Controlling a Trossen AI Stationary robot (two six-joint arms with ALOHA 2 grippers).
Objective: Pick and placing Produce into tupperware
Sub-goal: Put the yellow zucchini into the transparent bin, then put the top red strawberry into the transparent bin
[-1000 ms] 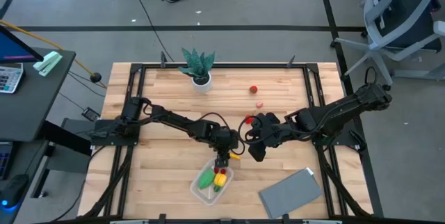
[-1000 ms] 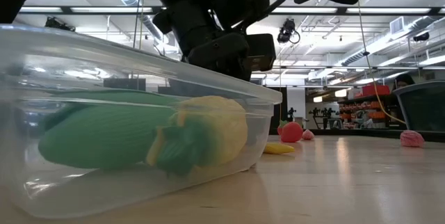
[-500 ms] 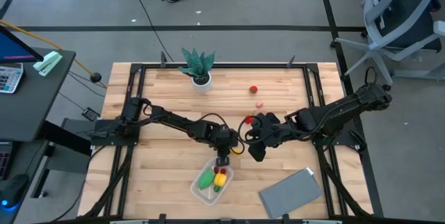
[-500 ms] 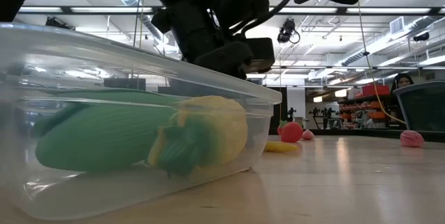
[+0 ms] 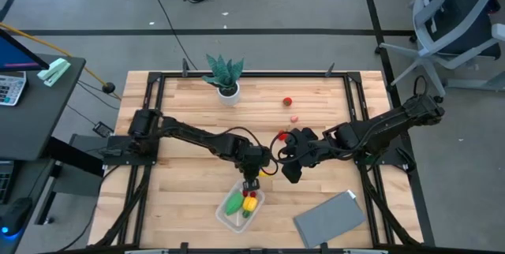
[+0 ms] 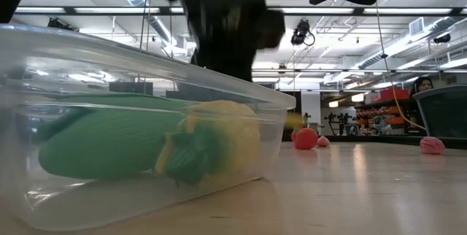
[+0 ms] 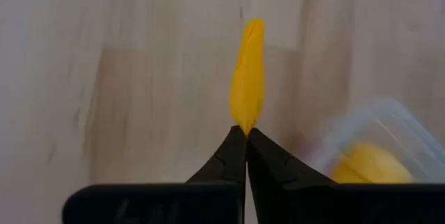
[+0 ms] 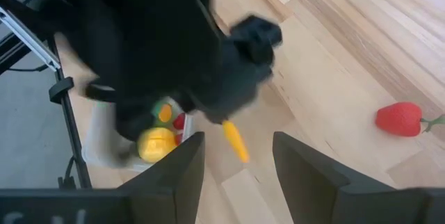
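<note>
A thin yellow piece of produce [image 7: 248, 71] hangs from my left gripper [image 7: 245, 135], which is shut on it beside the clear tupperware [image 5: 241, 204]. The same piece [image 8: 235, 140] shows below the left arm in the right wrist view. The tupperware [image 6: 146, 118] stands on the table and holds green [image 6: 109, 144], yellow [image 6: 219, 136] and red produce. My right gripper [image 8: 236, 182] is open, empty, just right of the left gripper, near a red strawberry [image 8: 400, 118] lying on the table. My left gripper pinches the yellow piece by one pointed end [image 7: 245, 125], just at the tips of its two fingers. The piece runs on past the fingertips, in line with them. It hangs slanted below the gripper [image 8: 229, 130], lifted clear of the table.
A small red piece [image 5: 288, 102] and a pink one [image 5: 294, 117] lie on the table's far right. A potted plant [image 5: 225, 72] stands at the far edge. A flat grey sheet [image 5: 330, 218] lies at the near right.
My left gripper has taken hold of the yellow piece, which lay on the table beside the tupperware, and has gone up with it. The piece now hangs clear of the table.
</note>
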